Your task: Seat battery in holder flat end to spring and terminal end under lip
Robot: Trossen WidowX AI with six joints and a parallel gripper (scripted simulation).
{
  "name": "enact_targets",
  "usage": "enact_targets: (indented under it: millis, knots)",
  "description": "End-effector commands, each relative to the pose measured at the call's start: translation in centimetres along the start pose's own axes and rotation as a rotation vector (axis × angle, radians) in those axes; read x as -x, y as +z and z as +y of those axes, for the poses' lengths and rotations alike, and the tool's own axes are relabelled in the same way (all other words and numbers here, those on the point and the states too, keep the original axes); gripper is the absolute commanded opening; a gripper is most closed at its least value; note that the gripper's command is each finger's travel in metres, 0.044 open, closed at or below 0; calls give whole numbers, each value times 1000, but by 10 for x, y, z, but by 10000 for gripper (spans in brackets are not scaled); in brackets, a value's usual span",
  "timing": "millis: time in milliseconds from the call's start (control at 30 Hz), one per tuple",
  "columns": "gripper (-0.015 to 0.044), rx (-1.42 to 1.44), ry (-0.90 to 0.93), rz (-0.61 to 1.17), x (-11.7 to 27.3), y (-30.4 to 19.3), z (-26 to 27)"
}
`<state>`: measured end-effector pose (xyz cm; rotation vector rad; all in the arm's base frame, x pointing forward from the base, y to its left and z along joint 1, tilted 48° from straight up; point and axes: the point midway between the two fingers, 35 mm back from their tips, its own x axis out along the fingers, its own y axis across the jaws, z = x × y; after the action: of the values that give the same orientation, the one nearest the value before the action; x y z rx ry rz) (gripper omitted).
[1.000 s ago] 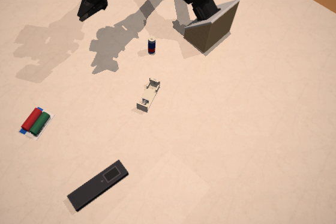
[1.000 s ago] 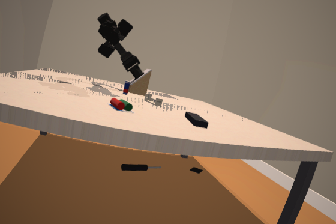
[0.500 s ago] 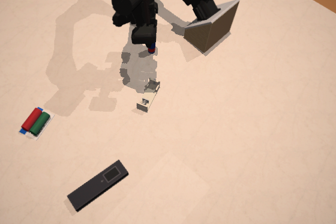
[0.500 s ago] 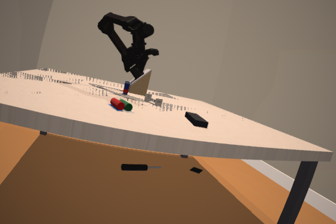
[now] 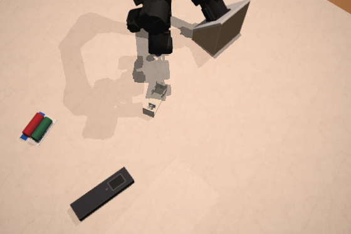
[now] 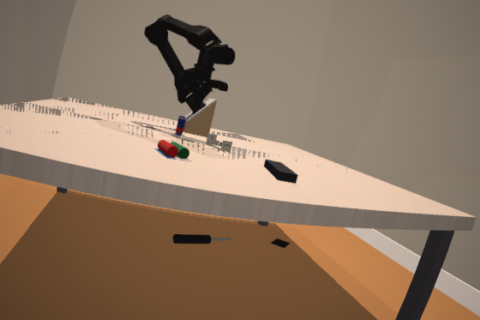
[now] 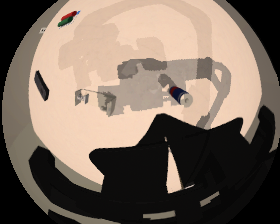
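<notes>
The battery [image 6: 180, 125] [image 7: 180, 96], blue with a red lower band, stands upright on the table with its pale end up. In the top view the arm hides nearly all of it. The small pale holder [image 5: 149, 112] [image 6: 226, 146] [image 7: 108, 103] lies empty nearby, with a raised wall at each end and a coil-like metal part by its near wall in the top view. My gripper [image 5: 160, 45] [image 7: 160, 117] is shut with nothing between the fingers. It is above the table near the battery, apart from the holder. Its fingertips are hidden in the top view.
A red cylinder [image 5: 33, 124] [image 6: 167, 148] and a green cylinder [image 5: 41, 128] [image 6: 180, 150] lie side by side. A long black box [image 5: 100, 194] [image 6: 280, 171] [image 7: 41, 85] lies beyond the holder. The arm's base stands on a wedge-shaped block [image 5: 232, 26] [image 6: 201, 121].
</notes>
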<state>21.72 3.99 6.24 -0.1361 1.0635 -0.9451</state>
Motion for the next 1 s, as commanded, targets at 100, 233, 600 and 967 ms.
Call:
enact_targets:
  millis: [100,233,600,967]
  knots:
    - [0,4,-21,-2,-53,0,-6]
    - [0,3,-25,-4,-64,-1,-8]
    - [0,4,-25,-4,-63,1,-24]
    - [0,5,-25,-3,-62,2,-42]
